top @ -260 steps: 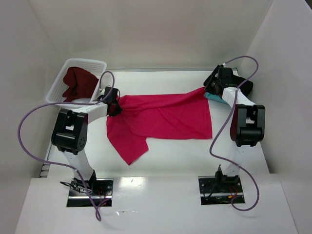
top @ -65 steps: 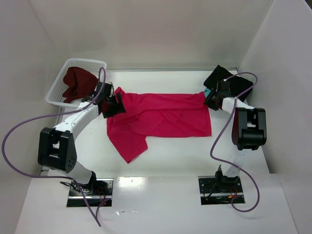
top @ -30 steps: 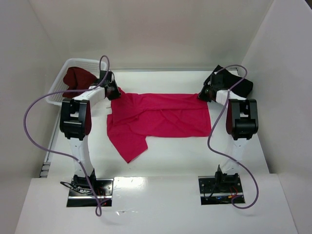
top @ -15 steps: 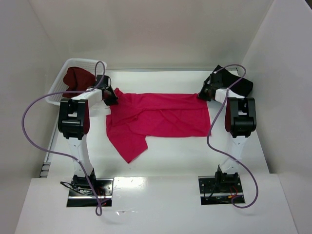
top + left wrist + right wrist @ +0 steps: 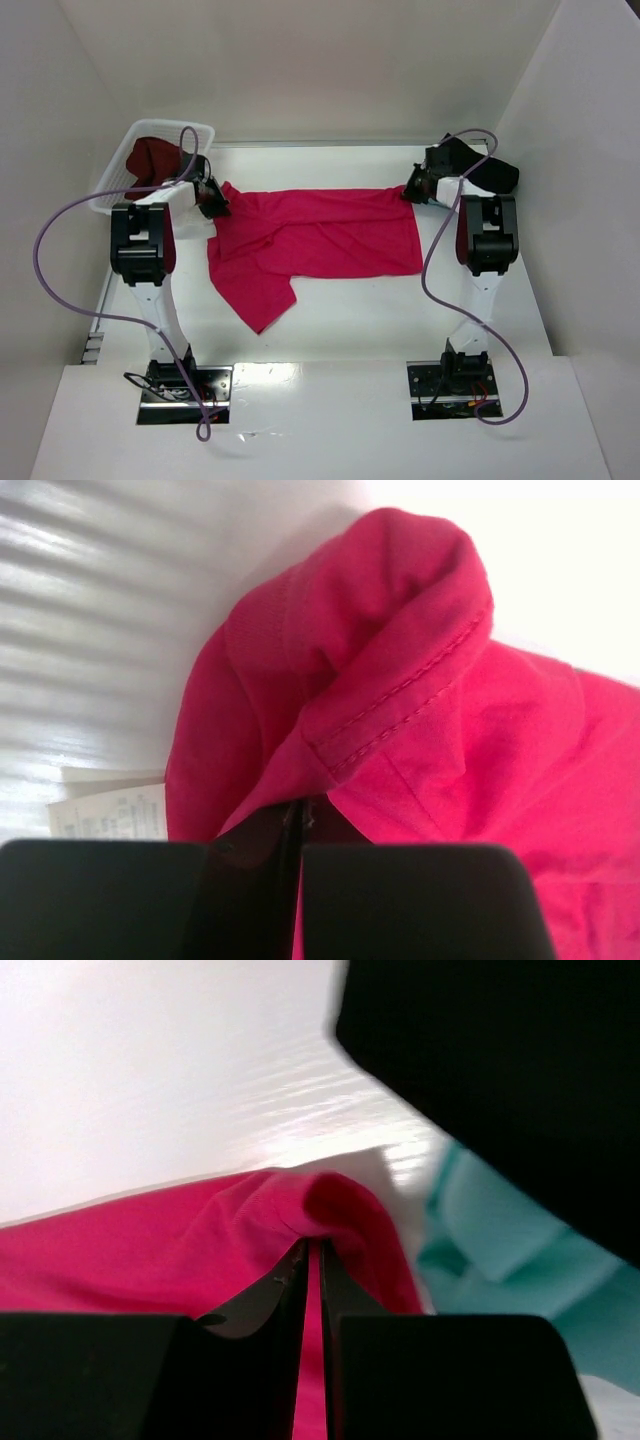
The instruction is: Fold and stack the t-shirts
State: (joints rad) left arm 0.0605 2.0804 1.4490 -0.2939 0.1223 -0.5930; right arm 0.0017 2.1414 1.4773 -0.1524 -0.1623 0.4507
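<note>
The crimson-pink t-shirt (image 5: pixel 310 235) lies spread across the middle of the table, one sleeve hanging toward the near left. My left gripper (image 5: pixel 210 200) is shut on its far left corner (image 5: pixel 380 710). My right gripper (image 5: pixel 413 190) is shut on its far right corner (image 5: pixel 330 1210). The black t-shirt (image 5: pixel 485 170) lies at the far right with the teal t-shirt (image 5: pixel 510 1260) under it, just right of my right gripper. The dark maroon t-shirt (image 5: pixel 150 162) sits in the white lattice basket (image 5: pixel 125 175).
The basket stands at the far left corner, right beside my left gripper. White walls close in the table on the left, back and right. A white care label (image 5: pixel 105 812) shows by the left fingers.
Both grippers have pulled the crimson-pink shirt to the left; its body and hanging sleeve have slid left. The left gripper now sits closer to the basket.
</note>
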